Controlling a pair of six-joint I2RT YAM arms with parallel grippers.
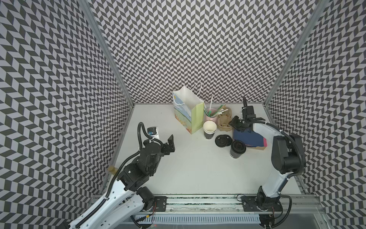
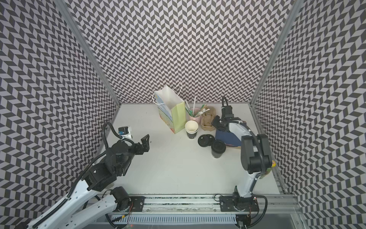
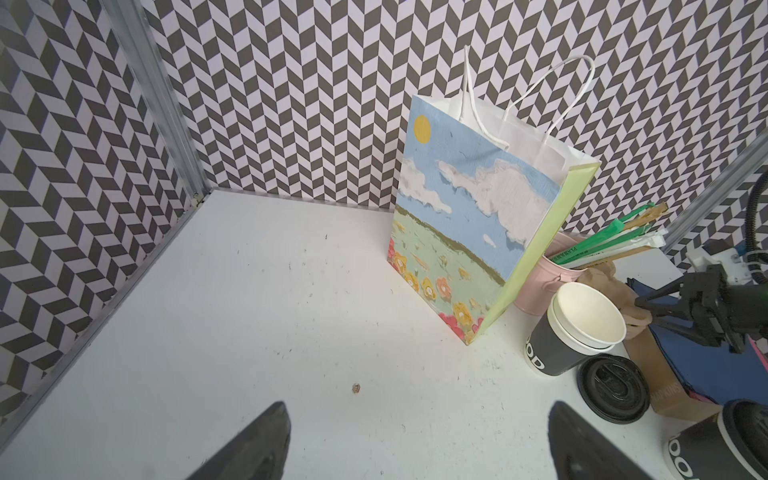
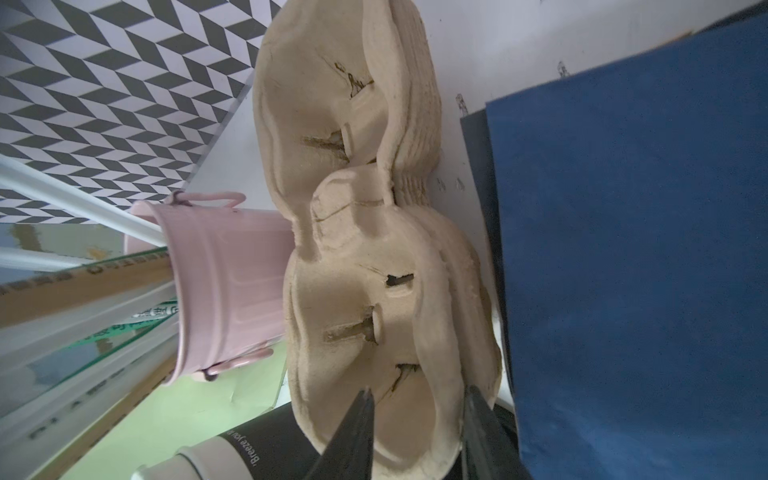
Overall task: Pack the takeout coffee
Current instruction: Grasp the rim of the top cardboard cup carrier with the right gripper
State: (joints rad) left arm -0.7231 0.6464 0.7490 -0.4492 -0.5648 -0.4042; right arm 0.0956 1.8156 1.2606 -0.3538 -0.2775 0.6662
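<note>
The takeout coffee (image 1: pixel 237 149) (image 2: pixel 217 148), a black cup with its black lid on, stands upright right of the table's middle; its edge shows in the left wrist view (image 3: pixel 723 444). Neither gripper touches it. My right gripper (image 1: pixel 232 123) (image 2: pixel 215 122) (image 4: pixel 417 392) is farther back at the stack of tan pulp carriers (image 1: pixel 224 121) (image 4: pixel 353 266). Its jaws straddle the top carrier's rim, one finger inside a well and one outside, with a gap still showing. My left gripper (image 1: pixel 170 139) (image 2: pixel 145 139) (image 3: pixel 419 405) hovers wide open and empty over bare table at the left.
An open gift bag (image 1: pixel 188 113) (image 3: pixel 478 224) stands at the back. Beside it are a pink cup of straws (image 1: pixel 211 117) (image 4: pixel 224 286), a stack of open black cups (image 1: pixel 209 129) and loose black lids (image 1: pixel 223 140). Blue paper sheets (image 1: pixel 249 138) lie under the right arm.
</note>
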